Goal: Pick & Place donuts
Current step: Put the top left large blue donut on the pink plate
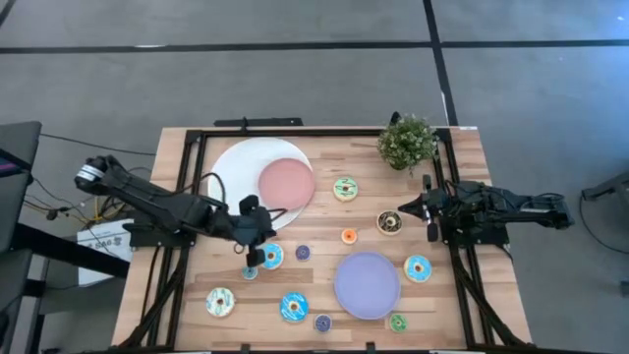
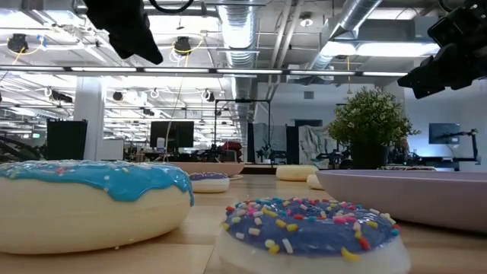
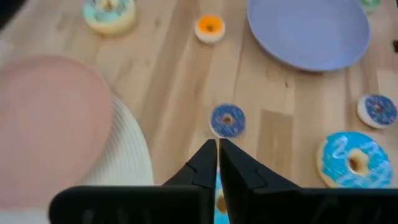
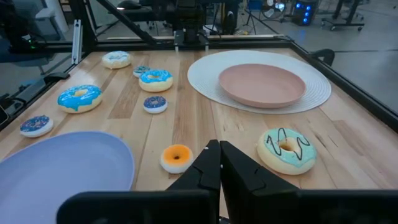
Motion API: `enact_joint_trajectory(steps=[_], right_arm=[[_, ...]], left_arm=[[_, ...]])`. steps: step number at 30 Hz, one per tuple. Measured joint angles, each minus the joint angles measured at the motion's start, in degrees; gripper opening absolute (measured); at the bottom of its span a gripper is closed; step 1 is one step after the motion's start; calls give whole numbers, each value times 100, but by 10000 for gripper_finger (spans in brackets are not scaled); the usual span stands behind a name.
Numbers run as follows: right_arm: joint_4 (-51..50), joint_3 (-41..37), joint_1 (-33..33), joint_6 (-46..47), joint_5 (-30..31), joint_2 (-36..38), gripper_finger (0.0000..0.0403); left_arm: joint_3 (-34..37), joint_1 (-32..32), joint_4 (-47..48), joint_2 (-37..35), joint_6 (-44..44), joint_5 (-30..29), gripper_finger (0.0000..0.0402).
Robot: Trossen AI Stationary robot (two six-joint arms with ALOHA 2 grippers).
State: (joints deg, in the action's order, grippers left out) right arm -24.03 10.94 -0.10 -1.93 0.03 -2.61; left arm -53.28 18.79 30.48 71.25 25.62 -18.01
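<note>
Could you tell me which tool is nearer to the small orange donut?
Right. The right tool is just beyond the brown donut beside the small orange donut; the left tool is farther, past the purple donut.

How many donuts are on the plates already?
None yet. The pink plate and lavender plate hold nothing, and the donuts lie loose on the table. The left gripper is shut above a blue donut; the right gripper waits, shut.
</note>
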Motion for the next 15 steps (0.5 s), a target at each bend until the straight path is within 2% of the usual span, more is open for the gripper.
enact_joint_trajectory(steps=[6,9,15], right_arm=[[0,0,0,0,2,-2,0],[0,0,0,0,2,-2,0],[-12,0,0,0,1,-1,0]], left_arm=[[-458,-21,838,585,397,222,60],[-498,-70,1024,842,576,203,90],[-498,-201,1067,1333,641,563,147]])
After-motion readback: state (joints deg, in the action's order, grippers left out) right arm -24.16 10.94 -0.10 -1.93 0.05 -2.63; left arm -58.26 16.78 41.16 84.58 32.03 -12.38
